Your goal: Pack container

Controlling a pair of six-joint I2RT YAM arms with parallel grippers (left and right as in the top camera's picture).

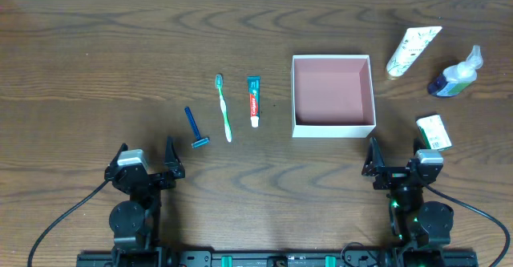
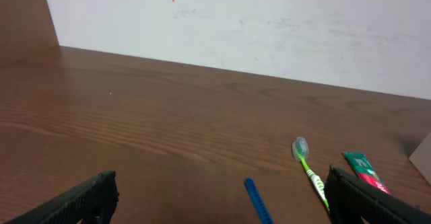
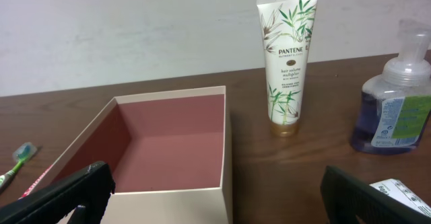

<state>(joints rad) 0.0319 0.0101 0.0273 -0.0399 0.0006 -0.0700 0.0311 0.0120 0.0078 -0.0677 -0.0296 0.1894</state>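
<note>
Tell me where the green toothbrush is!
In the overhead view the green toothbrush lies left of the container, between the blue razor and the small toothpaste tube.

I see dark brown wood-grain table [image 1: 88, 74] w/ even lighting, plain white wall [image 2: 283, 29] right behind far edge, few faint scuffs on it.

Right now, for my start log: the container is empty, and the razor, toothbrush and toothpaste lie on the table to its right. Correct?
No: the overhead view shows the razor, toothbrush and toothpaste on the table to the left of the container. It is indeed empty.
</note>
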